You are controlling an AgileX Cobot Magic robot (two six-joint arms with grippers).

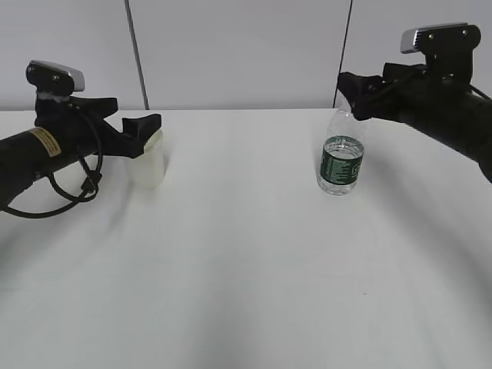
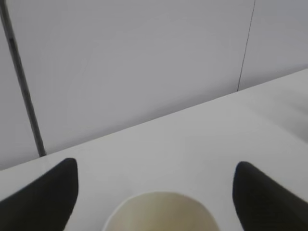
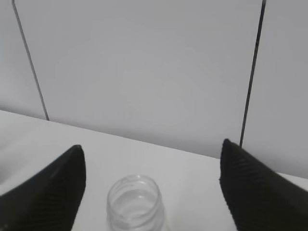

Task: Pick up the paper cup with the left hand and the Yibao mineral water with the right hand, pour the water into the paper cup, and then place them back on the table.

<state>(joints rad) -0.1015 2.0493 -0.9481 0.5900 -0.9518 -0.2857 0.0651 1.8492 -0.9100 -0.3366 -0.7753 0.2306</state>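
Note:
The cream paper cup (image 1: pixel 147 164) stands upright on the white table (image 1: pixel 246 269) at the left. My left gripper (image 1: pixel 146 131) is open, its fingers on either side of the cup's rim; the left wrist view shows the cup's open mouth (image 2: pixel 161 214) between the spread fingertips (image 2: pixel 45 192). The uncapped Yibao water bottle (image 1: pixel 340 157) with a green label stands at the right. My right gripper (image 1: pixel 352 86) is open at the bottle's neck; the right wrist view shows the bottle mouth (image 3: pixel 134 199) between the wide-apart fingertips (image 3: pixel 255 187).
A pale panelled wall (image 1: pixel 246 46) with dark seams rises just behind the table's far edge. A loose black cable hangs in a loop below the left arm.

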